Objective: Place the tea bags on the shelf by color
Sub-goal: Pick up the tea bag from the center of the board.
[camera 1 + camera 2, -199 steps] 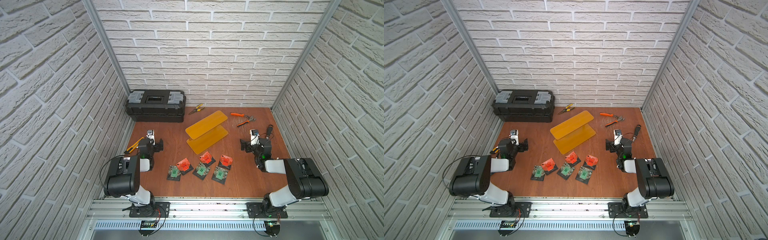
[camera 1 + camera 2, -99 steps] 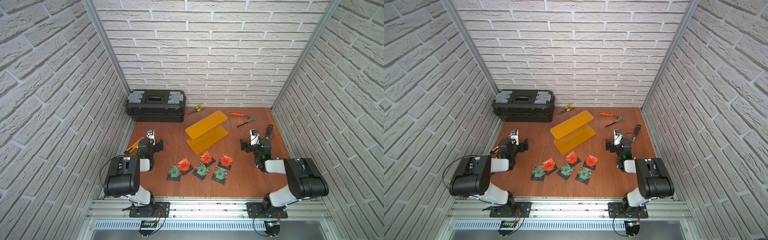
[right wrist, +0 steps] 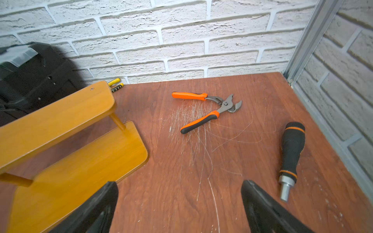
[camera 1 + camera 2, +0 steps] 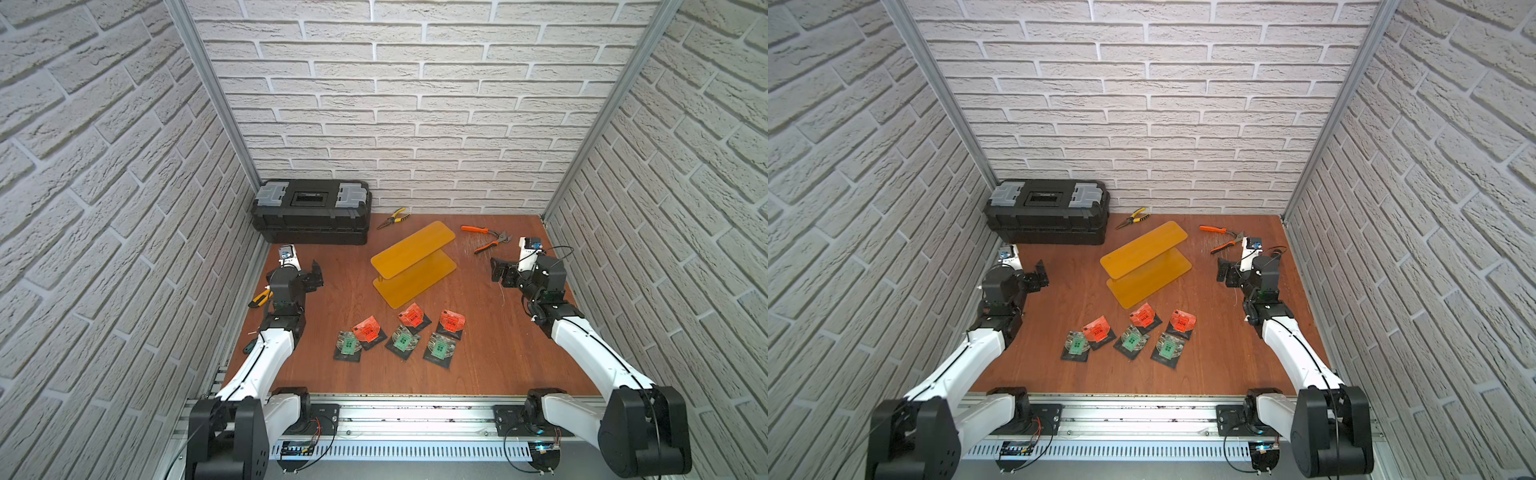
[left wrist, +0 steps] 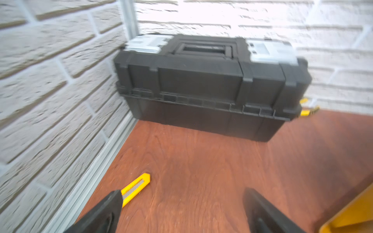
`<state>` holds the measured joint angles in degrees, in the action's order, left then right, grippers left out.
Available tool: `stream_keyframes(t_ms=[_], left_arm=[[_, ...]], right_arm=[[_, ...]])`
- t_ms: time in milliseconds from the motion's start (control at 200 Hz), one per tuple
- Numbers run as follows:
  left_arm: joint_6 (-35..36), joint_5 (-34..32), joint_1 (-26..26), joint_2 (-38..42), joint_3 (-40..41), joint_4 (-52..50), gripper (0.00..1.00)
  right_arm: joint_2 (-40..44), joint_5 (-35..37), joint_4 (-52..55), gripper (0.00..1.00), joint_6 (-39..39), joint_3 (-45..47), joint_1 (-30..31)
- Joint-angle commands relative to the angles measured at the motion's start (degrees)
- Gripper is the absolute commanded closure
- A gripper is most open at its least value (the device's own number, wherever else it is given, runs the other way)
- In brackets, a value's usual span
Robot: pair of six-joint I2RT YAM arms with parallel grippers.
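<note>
Several tea bags lie flat in a cluster on the wooden table, near its front middle. Three have orange-red labels (image 4: 368, 328) (image 4: 1144, 316) and three have green labels (image 4: 401, 340) (image 4: 1076, 345). The amber two-tier shelf (image 4: 411, 262) (image 4: 1144, 264) (image 3: 70, 141) stands behind them with both plates bare. Its corner shows in the left wrist view (image 5: 353, 213). My left gripper (image 4: 316, 274) (image 4: 1040, 276) (image 5: 182, 193) hovers open at the left, away from the bags. My right gripper (image 4: 498, 270) (image 4: 1223, 272) (image 3: 179, 184) is open at the right of the shelf, holding nothing.
A black toolbox (image 4: 311, 212) (image 5: 201, 80) sits at the back left corner. Yellow pliers (image 4: 392, 217) lie beside it, and orange pliers (image 3: 205, 111) (image 4: 486, 239) lie at the back right. A screwdriver handle (image 3: 292, 151) lies by the right wall. A yellow utility knife (image 5: 137, 187) lies by the left wall.
</note>
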<state>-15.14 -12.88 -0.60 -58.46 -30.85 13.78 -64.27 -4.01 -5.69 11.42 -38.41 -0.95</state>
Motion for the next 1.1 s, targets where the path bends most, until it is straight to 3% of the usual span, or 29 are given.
stream_keyframes(t_ms=[0,130,405,790,1100], left_arm=[[-13.12,-2.09,0.6,4.29,-1.82,-15.13,0.02],[-21.88,3.62,2.19,8.77,-1.64,-22.32,0.02],[-23.36,19.63,-0.06,12.08,0.76,-26.68,0.01],[-25.18,21.71,-14.22,15.04,5.24,-28.61,0.01],[-27.54,19.98,-23.43,10.23,6.33,-24.63,0.02]], right_arm=[[2.22,-2.79,14.44,0.01,8.17,-2.43,1.57],[4.03,-5.6,21.83,0.01,11.68,-4.19,4.42],[9.15,-11.68,27.28,0.0,16.54,-0.72,10.69],[7.65,-13.2,29.69,0.12,20.06,1.96,20.25],[1.56,-12.5,27.89,0.18,23.57,3.07,23.57]])
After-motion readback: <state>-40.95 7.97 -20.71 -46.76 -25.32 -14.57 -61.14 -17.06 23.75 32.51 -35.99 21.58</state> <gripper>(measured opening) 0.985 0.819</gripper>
